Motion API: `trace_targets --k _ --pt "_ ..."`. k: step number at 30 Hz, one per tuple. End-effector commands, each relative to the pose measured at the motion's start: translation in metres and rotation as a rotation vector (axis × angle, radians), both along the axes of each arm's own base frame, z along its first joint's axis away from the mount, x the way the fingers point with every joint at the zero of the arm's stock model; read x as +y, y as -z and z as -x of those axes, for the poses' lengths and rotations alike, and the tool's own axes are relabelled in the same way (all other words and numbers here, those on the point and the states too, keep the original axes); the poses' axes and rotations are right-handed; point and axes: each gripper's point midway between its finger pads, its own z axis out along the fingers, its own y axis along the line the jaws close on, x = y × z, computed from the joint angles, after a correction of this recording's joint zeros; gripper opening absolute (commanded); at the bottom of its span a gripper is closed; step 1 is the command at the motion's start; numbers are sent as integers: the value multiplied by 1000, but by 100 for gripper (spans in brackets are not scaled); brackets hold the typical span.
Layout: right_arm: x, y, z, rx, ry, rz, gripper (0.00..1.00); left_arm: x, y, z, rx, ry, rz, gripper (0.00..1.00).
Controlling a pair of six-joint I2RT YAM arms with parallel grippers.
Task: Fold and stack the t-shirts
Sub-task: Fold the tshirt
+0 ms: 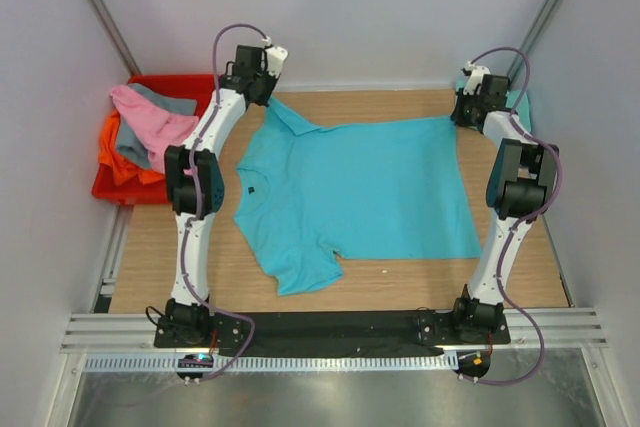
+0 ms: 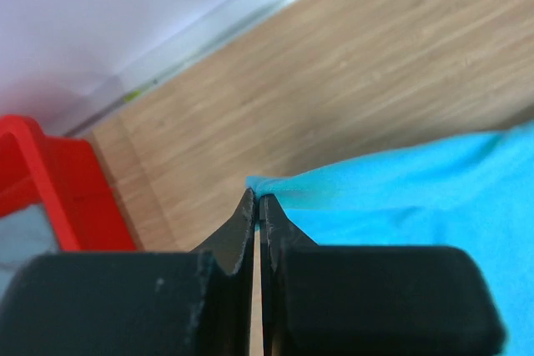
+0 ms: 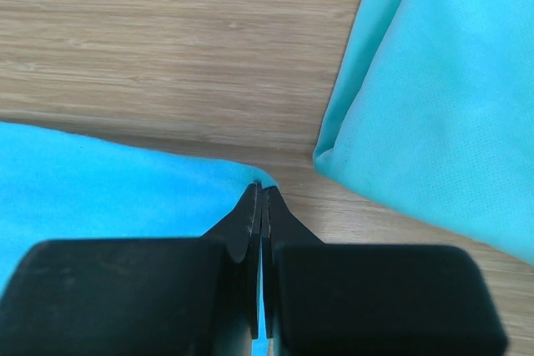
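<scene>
Left claw (image 2: 257,200), turquoise t-shirt (image 1: 380,187), illegible label (image 1: 250,188)

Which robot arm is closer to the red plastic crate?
Left. The left end effector pinches the bright turquoise cloth t-shirt near the red plastic crate; the right end effector grips it far across the wooden table.

No text or markings can be read.

table (image 1: 400,272): wood | turquoise t-shirt (image 1: 370,187) spread flat | mint-teal t-shirt (image 3: 434,81) far-right corner
</scene>
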Motion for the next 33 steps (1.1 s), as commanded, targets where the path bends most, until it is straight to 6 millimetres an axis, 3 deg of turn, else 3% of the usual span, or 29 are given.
trace_targets --k 1,2,3,5,6,12,16,27,33 --pt "3 -39 -2 -91 -8 10 1 -3 -33 20 -22 2 28 0" --pt "4 -40 0 -92 -12 11 1 -3 -45 27 -31 4 40 0" --pt "4 -44 6 -93 -18 20 1 -2 -31 36 9 6 36 0" --pt "5 -45 13 -89 -23 29 1 -2 -43 51 10 23 51 0" --pt "6 -49 19 -92 -27 33 1 -2 -34 61 39 26 46 0" --pt "9 -55 37 -84 -40 43 1 -4 -45 94 65 51 95 0" --pt "13 -71 50 -110 -47 45 1 -10 -46 115 90 75 113 0" --pt "16 -65 85 -76 -56 69 1 -10 -26 166 177 97 114 0" --pt "19 -63 99 -69 -60 67 1 -6 -32 183 173 99 116 0"
